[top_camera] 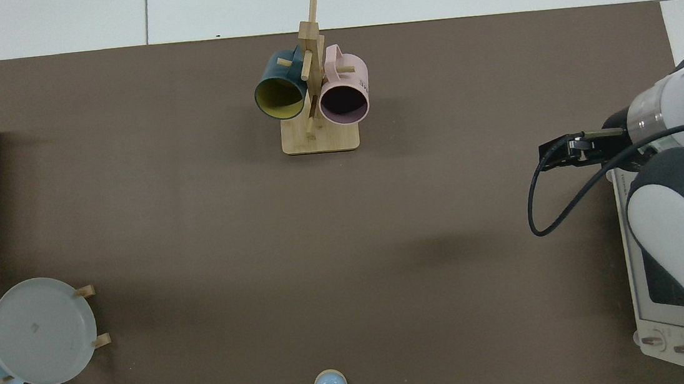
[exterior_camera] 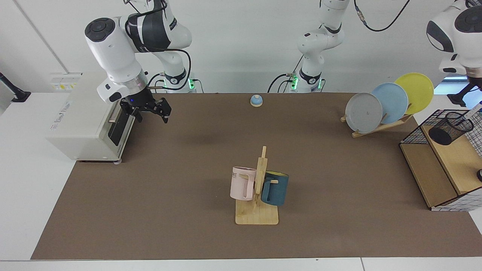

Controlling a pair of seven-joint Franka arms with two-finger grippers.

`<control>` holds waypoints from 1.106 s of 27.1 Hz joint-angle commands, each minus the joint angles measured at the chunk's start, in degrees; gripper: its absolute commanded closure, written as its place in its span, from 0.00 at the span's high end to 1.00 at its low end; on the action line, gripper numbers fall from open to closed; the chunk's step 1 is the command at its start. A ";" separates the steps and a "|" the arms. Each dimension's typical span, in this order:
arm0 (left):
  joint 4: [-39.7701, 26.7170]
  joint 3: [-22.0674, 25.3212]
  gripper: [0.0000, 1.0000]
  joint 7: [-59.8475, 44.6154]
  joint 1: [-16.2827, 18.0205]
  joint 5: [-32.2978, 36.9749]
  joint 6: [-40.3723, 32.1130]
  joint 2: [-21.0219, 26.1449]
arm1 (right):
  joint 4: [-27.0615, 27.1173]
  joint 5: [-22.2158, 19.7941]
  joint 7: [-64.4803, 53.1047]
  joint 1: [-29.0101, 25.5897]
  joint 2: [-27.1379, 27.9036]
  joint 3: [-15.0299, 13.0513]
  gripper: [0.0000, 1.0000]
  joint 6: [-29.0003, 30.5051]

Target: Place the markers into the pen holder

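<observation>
Marker (exterior_camera: pixel 476 109) inspection, items listed by size.

1. Surface (exterior_camera: pixel 150 207): brown mat. The middle is taken by a mug stand (exterior_camera: pixel 257 210). The work area is off at the rack side.
2. Right arm: waiting. Right tool (exterior_camera: pixel 151 114) hangs above the surface just beside a white appliance (exterior_camera: pixel 81 124), fingers apart, nothing held. Judged parked there to keep clear of the other arm.
3. Left arm: reaches high over the wire rack (exterior_camera: pixel 414 135). Left tool (exterior_camera: pixel 473 83) is mostly cut off by the facing view's edge and stands out dark against a bright background. Whether it is apart or clamped: cannot tell.
4. Pen holder (exterior_camera: pixel 451 128): black mesh cup on the rack's wooden shelf, mouth open upward, seemingly empty, though the mesh hides the bottom.
5. Marker: only a short white length shows at the frame edge. It is tilted, just above and beside the holder's rim, and not inside. Judged carried by the left arm and lined up for a drop, but the grip is not visible.

Hidden: the top view omits holder, marker and left arm and shows only a corner of the rack. Marker cap and label can't be made out.
</observation>
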 commanded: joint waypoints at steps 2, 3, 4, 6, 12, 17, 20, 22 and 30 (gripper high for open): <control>-1.76 -0.01 0.00 1.13 0.00 1.69 -0.26 0.01 | -0.93 -1.57 -1.79 -1.02 -1.01 0.67 1.00 -0.91; -2.02 -0.01 0.00 1.13 0.09 1.95 -0.61 0.27 | -0.93 -2.11 -1.79 -1.02 -1.10 0.75 1.00 -1.00; -2.55 -0.01 0.00 1.04 0.17 2.04 -0.96 0.45 | -1.01 -2.20 -1.79 -1.02 -1.18 0.75 1.00 -1.08; -4.13 -0.01 0.00 0.95 0.09 2.30 -0.88 0.01 | -1.54 -2.37 -1.70 -1.02 -1.36 0.75 1.00 -1.00; -5.54 -0.10 0.00 1.04 0.09 3.27 -1.05 -0.43 | -1.80 -3.51 -1.70 -1.02 -1.27 0.67 1.00 -0.73; -5.10 -0.10 1.00 1.13 0.17 3.18 -1.14 -0.25 | -1.71 -5.10 -1.70 -1.11 -1.27 0.84 1.00 -0.21; -4.66 -0.10 1.00 1.22 0.00 3.18 -1.84 -0.08 | -1.54 -5.01 -1.61 -1.11 -1.27 0.67 1.00 -0.21; -3.88 -0.27 1.00 1.04 -0.26 3.27 -3.42 0.18 | -1.54 -4.92 -1.61 -1.20 -1.36 0.58 1.00 -0.38; -2.82 -0.45 1.00 -2.29 -3.78 0.91 -6.85 0.54 | -1.28 -6.24 -1.79 -2.43 -1.36 0.49 1.00 -0.64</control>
